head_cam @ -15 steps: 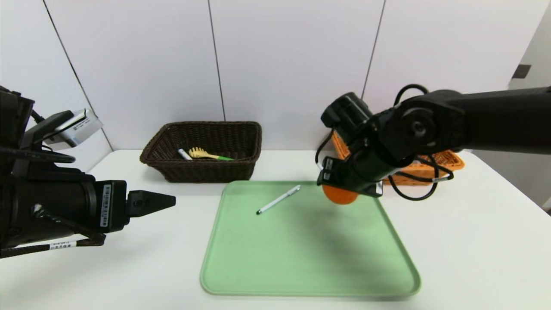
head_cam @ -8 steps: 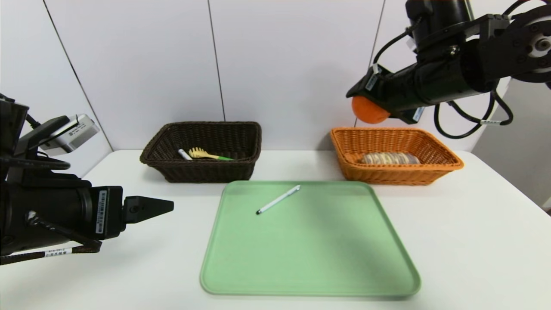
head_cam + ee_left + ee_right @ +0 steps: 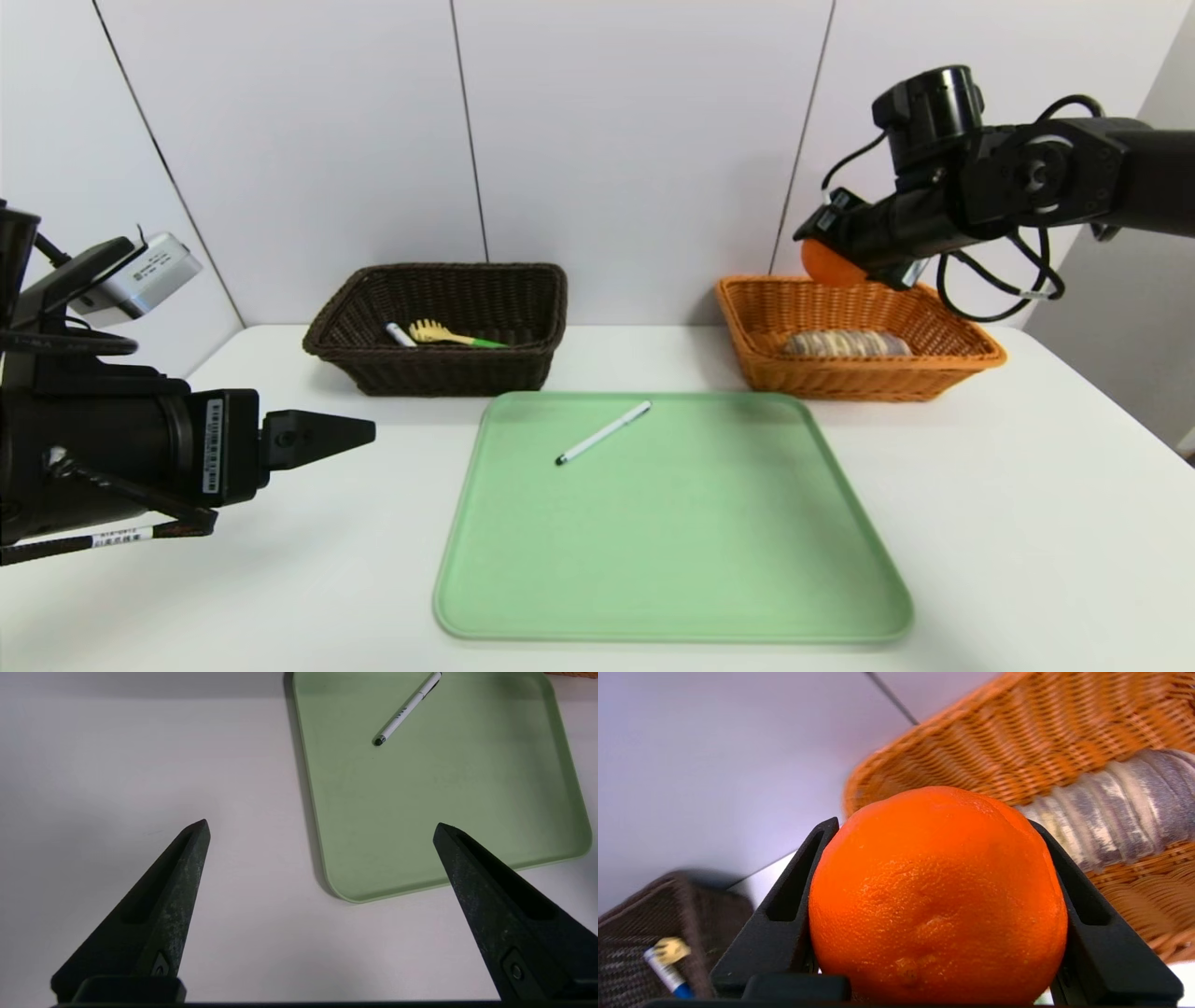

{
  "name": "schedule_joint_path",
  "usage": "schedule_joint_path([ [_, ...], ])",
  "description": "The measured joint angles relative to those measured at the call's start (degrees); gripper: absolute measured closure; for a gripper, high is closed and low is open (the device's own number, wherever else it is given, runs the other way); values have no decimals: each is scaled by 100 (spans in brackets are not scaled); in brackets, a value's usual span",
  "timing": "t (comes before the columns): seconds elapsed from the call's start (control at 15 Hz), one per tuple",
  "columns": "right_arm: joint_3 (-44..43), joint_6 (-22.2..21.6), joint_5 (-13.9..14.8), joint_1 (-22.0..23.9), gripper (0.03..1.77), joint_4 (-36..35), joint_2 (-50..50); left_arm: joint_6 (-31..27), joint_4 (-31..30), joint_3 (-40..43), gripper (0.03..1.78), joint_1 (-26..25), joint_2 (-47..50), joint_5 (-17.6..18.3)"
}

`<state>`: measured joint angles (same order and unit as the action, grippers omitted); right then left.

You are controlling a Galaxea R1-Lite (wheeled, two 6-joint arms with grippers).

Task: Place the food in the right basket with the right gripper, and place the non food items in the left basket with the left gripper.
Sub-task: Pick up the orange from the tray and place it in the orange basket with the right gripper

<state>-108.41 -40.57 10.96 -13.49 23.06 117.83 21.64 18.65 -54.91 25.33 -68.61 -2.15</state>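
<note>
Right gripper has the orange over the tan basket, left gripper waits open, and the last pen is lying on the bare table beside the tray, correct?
Not quite. The head view shows the pen lying on the green tray, not on the table. The rest holds: right gripper holds the orange above the tan basket; left gripper open.

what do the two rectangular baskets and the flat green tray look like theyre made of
The orange-tan basket and the dark brown basket both show tightly woven strands, so wicker or rattan, possibly a plastic imitation; the finish looks matte. The green tray is smooth, with a raised rounded rim and a dull sheen, probably moulded plastic or silicone.
</note>
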Motion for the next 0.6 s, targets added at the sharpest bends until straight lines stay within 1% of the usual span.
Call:
schedule_joint_path([
  [0.2,-10,-9,33,44,39,-99,350,7,-2,6,12,-4,9,0],
  [0.47,-27,-6,48,160,27,-132,639,22,-5,6,12,0,4,-11],
  [0.53,-30,-16,56,173,25,-132,658,68,-55,9,12,-4,-10,-11],
  [0.6,-41,-16,63,179,23,-135,651,162,-261,13,12,-1,-18,69],
])
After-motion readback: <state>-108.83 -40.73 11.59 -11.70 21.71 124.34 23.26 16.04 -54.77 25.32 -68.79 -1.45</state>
